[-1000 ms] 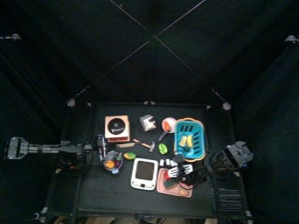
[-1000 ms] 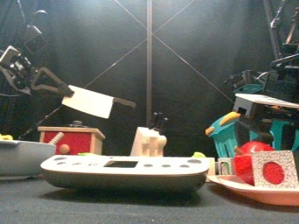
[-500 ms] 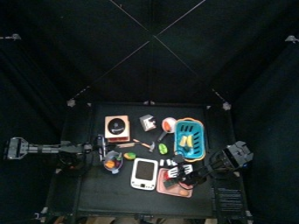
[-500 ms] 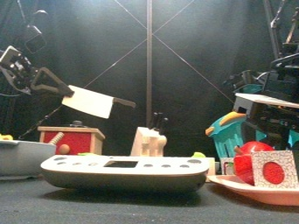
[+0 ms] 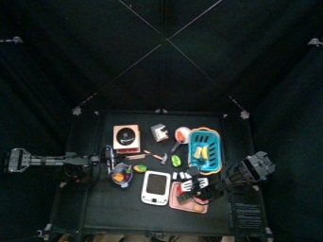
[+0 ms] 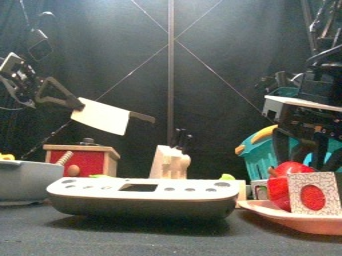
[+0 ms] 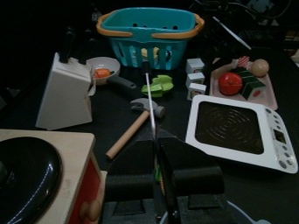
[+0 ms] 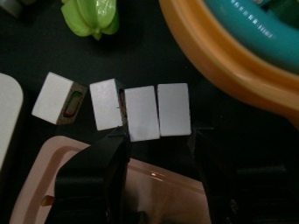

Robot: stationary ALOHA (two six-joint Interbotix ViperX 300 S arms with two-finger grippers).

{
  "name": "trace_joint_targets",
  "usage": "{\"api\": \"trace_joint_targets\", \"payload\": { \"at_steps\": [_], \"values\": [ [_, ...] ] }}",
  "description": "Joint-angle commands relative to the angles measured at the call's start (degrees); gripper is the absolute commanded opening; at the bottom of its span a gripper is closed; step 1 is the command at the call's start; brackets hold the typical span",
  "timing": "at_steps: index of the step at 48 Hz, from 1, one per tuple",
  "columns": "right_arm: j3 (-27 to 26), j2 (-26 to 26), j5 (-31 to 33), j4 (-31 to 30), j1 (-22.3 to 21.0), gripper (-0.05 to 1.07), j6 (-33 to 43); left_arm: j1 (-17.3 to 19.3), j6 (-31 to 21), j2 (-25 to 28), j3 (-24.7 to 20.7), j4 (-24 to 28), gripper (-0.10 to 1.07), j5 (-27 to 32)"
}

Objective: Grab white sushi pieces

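The white sushi pieces (image 8: 142, 112) are several small white blocks lying in a row on the black table, between the pink tray (image 8: 47, 179) and the blue basket (image 8: 251, 44). They also show in the left wrist view (image 7: 195, 78) and the top view (image 5: 187, 182). My right gripper (image 8: 162, 144) is open just above them, with its jaws standing either side of the row's near end and nothing held. It also shows in the front view (image 6: 314, 115). My left gripper (image 7: 156, 144) is nearly shut on a knife, raised above the table's left side (image 5: 83, 171).
A white flat cooktop (image 5: 155, 187) lies at the front middle. The wooden box with a black disc (image 5: 125, 136) and a small black-and-white box (image 5: 161, 131) stand further back. A green fruit (image 8: 93, 16) lies near the sushi. A red fruit (image 7: 232, 81) sits on the pink tray.
In the front view my right gripper stands a little higher than one second ago. The left arm and the objects have not moved.
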Motion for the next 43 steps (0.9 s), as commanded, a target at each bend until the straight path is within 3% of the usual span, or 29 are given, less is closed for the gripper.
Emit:
{"api": "trace_joint_targets", "payload": {
  "at_steps": [1,43],
  "values": [
    [-1.4,-2.5,1.8,-0.4,0.6,0.69,-0.1,-0.1,0.1,0.1,-0.8,-0.1,0.34,-0.3],
    [-3.3,-4.9,2.4,-1.9,3.8,0.69,-0.4,-0.1,0.1,0.0,-0.9,-0.1,0.34,-0.3]
  ]
}}
